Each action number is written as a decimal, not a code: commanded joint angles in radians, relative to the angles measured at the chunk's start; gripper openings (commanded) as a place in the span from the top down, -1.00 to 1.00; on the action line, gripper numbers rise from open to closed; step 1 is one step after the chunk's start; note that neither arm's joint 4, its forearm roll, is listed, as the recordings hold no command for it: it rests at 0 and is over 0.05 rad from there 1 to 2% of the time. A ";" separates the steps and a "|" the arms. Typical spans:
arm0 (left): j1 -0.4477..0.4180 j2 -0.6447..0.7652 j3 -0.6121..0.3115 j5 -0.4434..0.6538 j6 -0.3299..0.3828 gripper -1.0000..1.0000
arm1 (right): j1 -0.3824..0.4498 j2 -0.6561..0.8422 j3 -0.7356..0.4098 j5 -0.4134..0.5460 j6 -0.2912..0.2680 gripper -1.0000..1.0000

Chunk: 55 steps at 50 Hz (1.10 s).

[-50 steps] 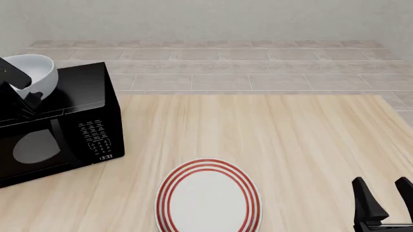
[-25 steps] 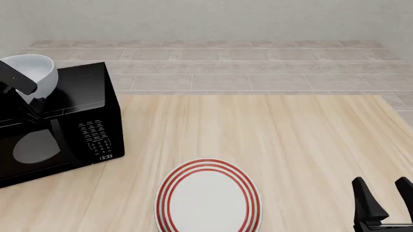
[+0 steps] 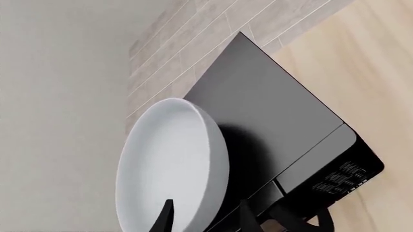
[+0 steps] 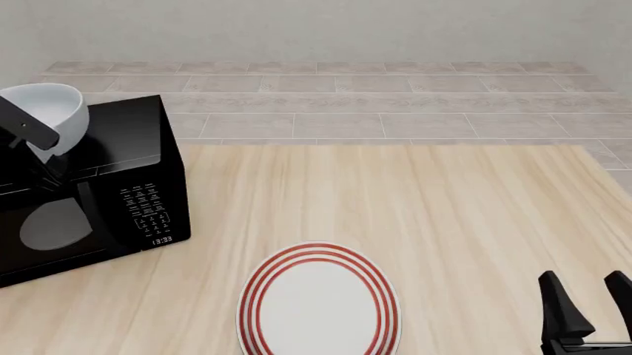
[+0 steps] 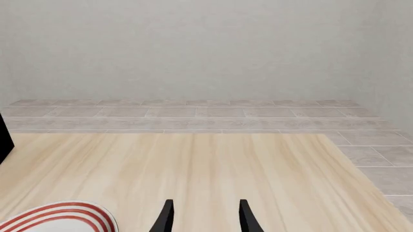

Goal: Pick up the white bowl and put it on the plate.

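Pale wood table (image 4: 445, 222); grey tile floor beyond. Left pincer (image 3: 203, 217) open astride white bowl's rim; right pincer (image 4: 590, 299) spread.

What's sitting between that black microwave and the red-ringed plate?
Nothing. In the front view, only bare wooden table separates the microwave from the plate.

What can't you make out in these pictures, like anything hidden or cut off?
- Left gripper: left wrist view, only the fingertips show at the frame edge astride the white bowl's rim; contact unclear.
- Plate: front view, near edge cut off.
- Microwave: keypad labels too small; left side cut off.
- Right gripper: front view, base cut off.
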 commanded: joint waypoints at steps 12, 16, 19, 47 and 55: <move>0.015 0.029 0.000 -0.029 0.016 -1.00 | 0.000 -0.001 0.000 0.001 0.001 -1.00; 0.016 0.037 -0.007 -0.028 0.014 -1.00 | 0.000 -0.001 0.000 0.001 0.001 -1.00; 0.016 0.045 -0.010 -0.033 0.012 -1.00 | 0.000 -0.001 0.000 0.001 0.001 -1.00; 0.000 0.066 0.023 -0.058 0.015 1.00 | 0.000 -0.001 0.000 0.001 0.001 -1.00; -0.005 0.053 0.019 -0.045 0.018 1.00 | 0.000 -0.001 0.000 0.001 0.001 -1.00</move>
